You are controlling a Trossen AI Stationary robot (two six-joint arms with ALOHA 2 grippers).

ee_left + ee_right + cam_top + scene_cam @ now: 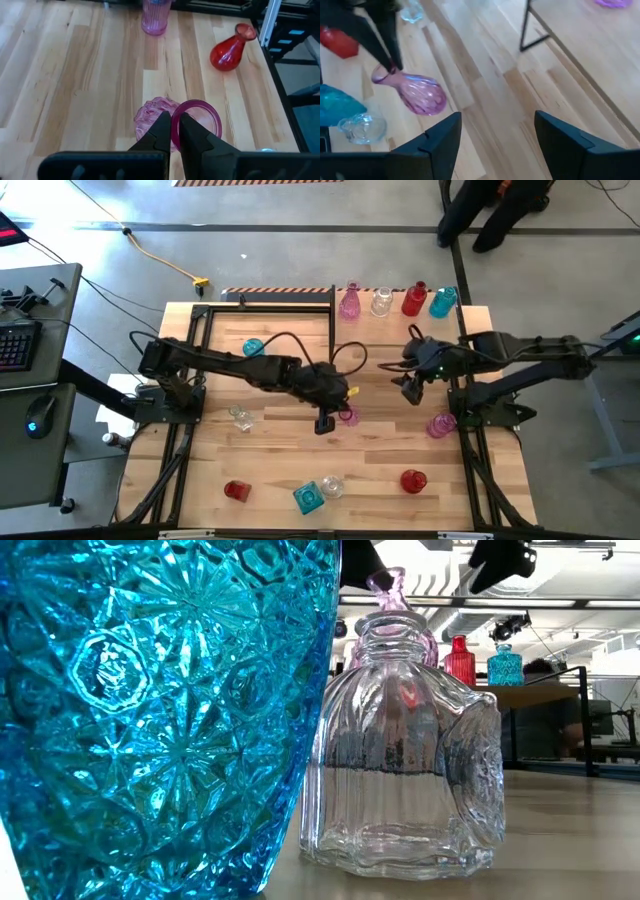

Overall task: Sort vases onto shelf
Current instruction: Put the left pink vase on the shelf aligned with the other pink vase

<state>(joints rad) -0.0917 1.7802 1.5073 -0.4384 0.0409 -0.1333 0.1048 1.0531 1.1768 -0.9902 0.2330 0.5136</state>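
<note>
My left gripper (325,423) is over the middle of the table, shut on a pink vase (347,416); its round mouth shows in the left wrist view (196,120). My right gripper (495,145) hangs open to the right of it, above the table, with nothing between its fingers. Along the table's far edge stands the shelf (400,328). On it, upright in a row, are a pink vase (349,302), a clear one (381,302), a red one (414,300) and a teal one (442,302). My left gripper pinches the pink vase's rim (175,125), one finger inside the mouth and one outside. The fingers slant down from the table's left side. The vase hangs tilted, its round body (420,94) lower than the mouth and seemingly clear of the tabletop.
Loose vases lie about the table: clear (240,418), teal at the back left (253,347), red (236,490), teal (308,497), clear (332,486), red (413,480), pink (440,425). A person (490,210) stands beyond the far edge.
</note>
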